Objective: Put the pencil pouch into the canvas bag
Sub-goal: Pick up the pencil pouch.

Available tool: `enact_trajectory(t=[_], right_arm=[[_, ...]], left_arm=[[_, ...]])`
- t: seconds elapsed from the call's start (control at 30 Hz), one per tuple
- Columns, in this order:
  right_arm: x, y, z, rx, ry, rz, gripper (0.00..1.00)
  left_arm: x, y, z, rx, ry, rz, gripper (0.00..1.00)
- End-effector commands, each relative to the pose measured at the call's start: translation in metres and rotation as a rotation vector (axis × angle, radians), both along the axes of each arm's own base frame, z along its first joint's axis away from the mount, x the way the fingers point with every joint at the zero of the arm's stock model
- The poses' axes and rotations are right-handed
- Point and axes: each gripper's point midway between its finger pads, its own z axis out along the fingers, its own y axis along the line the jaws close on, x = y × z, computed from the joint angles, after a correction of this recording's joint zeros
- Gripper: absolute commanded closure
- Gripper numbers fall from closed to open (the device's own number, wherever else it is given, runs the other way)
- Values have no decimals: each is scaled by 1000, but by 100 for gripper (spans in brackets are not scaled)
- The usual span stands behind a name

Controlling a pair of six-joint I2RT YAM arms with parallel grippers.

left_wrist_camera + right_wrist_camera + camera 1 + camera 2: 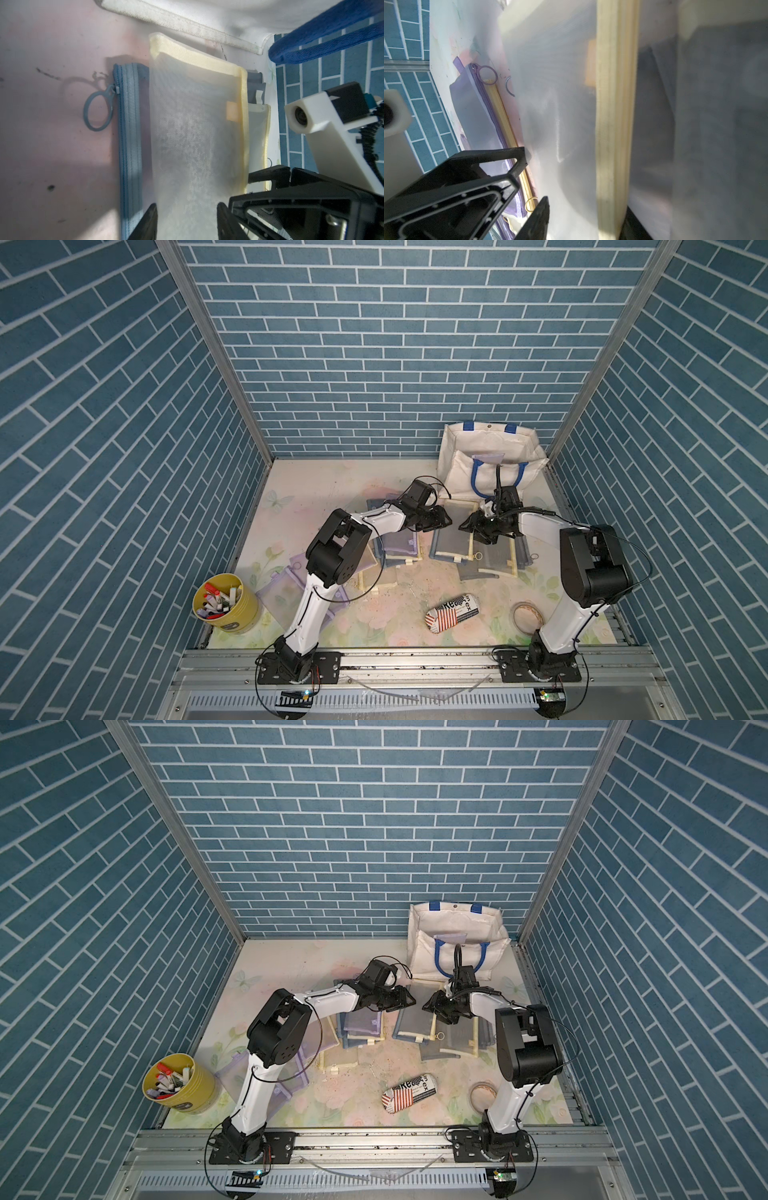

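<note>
Two pincers sit nose to nose over the pile, folks! The left pincer (187, 205) has its jaws spread, one finger on either side of a band of see-through mesh, and nothing pinched that I can make out. The right pincer (535, 176) faces it, jaws apart too, its tips right at the mesh edge.

Between them is the pencil pouch (197, 124), the cream-trimmed mesh one. It lies over a blue-zipped pouch (128, 145) on the counter (328, 493), just in front of the canvas bag (457, 481).

My read on handling: it's feather-light, floppy and empty by the look of it, so it should sag and fold if lifted by one corner. The mesh looks thin and slick. The stitched cream border (244, 124) is the firmer bite, and a hold at each end would stop the droop.

Further out, the bag sits in the back corner on the right arm's side. A blue handle (332, 37) hangs down its front, and a purple pouch (488, 457) pokes from its mouth. That handle could snag the pouch on the way in.
</note>
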Motion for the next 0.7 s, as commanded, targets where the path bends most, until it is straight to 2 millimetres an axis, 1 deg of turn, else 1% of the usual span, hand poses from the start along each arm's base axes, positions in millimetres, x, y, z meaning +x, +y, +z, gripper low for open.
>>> enact_trajectory(t=[0.0, 0.17, 0.33, 0.4, 0.57, 0.6, 0.63, 0.67], right_arm=[[9, 9, 30, 60, -114, 34, 55], [4, 11, 41, 70, -140, 46, 62], [-7, 4, 39, 34, -127, 42, 65], [-11, 1, 38, 24, -122, 36, 69], [-17, -1, 31, 12, -97, 30, 87], [-17, -2, 30, 11, -93, 29, 92], [-18, -2, 30, 7, -90, 28, 99], [-19, -4, 30, -1, -87, 23, 100]], left_arm=[[-12, -12, 5, -36, 2, -32, 57], [-14, -11, 11, -67, -5, -17, 61], [-16, -12, 15, -80, -12, -18, 64], [-18, -12, 16, -83, -13, -20, 65], [-25, -18, 18, -86, -15, -35, 66], [-26, -19, 19, -86, -18, -37, 66], [-28, -19, 20, -87, -19, -41, 66], [-30, -18, 20, -87, -21, -40, 66]])
